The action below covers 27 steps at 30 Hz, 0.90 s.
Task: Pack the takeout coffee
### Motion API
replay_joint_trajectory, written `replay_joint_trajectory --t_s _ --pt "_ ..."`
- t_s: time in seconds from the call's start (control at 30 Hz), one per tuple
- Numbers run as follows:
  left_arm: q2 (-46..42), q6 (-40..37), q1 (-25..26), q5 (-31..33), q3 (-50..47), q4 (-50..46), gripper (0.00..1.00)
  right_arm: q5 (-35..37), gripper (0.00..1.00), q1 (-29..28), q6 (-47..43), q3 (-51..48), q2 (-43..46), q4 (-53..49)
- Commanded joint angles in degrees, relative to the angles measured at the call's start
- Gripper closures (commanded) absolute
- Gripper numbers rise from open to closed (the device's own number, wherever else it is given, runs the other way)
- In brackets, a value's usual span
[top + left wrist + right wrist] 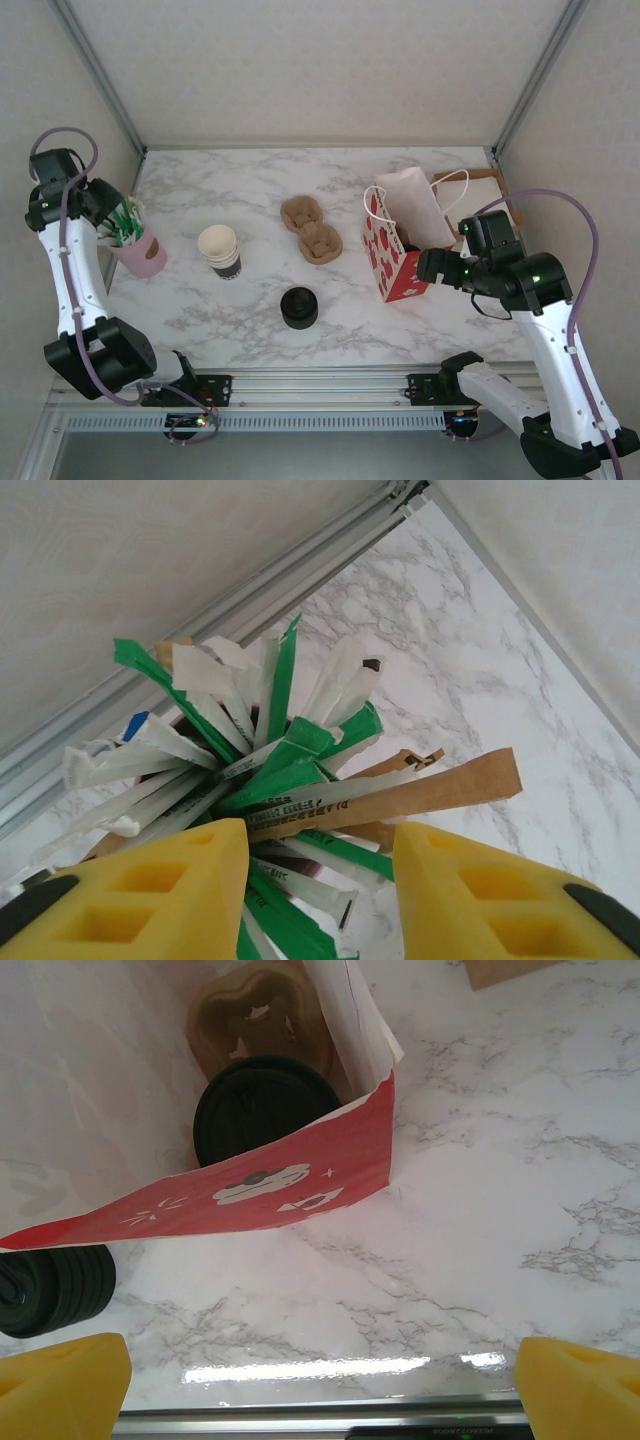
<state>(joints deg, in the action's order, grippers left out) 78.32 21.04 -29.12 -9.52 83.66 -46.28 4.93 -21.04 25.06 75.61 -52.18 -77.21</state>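
Observation:
The takeout coffee [262, 1108] stands inside the red paper bag [300, 1185], its round black lid showing beside a brown carrier [258, 1015]; the cup body is hidden. My right gripper [320, 1380] is open, high over the marble just in front of the bag [398, 262], with nothing between its yellow fingers [60, 1385]. In the top view it [428, 266] sits at the bag's right side. My left gripper [320, 880] is open above a pink cup [140, 252] of sachets and stirrers [270, 770], some lying loose between the fingers.
A stack of lidless white cups [220, 250] stands left of centre. A short stack of black lids [299, 307] sits near the front, seen also as black lids [50, 1288] in the right wrist view. A brown two-cup carrier lies mid-table. Walls enclose three sides.

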Motion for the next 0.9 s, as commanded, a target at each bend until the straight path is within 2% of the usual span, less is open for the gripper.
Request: replay_joint_trajectory --t_s 0.0,0.13,0.27,0.57,0.87 --pt "1.0 1.1 -0.1 -2.1 3.1 1.8 0.55 0.6 0.01 -0.4 0.0 -0.7 0.2 0.9" --pt "2.9 1.5 0.8 -4.1 4.8 2.1 0.49 0.9 0.01 -0.3 -0.1 -0.9 -0.2 1.2" --pt "6.0 0.4 3.7 -1.9 7.5 0.4 0.48 1.1 0.01 -0.4 -0.2 -0.8 -0.2 1.3" --pt "11.4 -1.4 8.7 4.2 11.6 -3.3 0.62 1.3 0.01 -0.3 -0.2 -1.2 -0.2 1.2" --pt "12.8 -2.1 9.5 10.8 13.2 -4.6 0.71 1.7 0.01 -0.4 -0.3 -1.8 0.2 1.6"
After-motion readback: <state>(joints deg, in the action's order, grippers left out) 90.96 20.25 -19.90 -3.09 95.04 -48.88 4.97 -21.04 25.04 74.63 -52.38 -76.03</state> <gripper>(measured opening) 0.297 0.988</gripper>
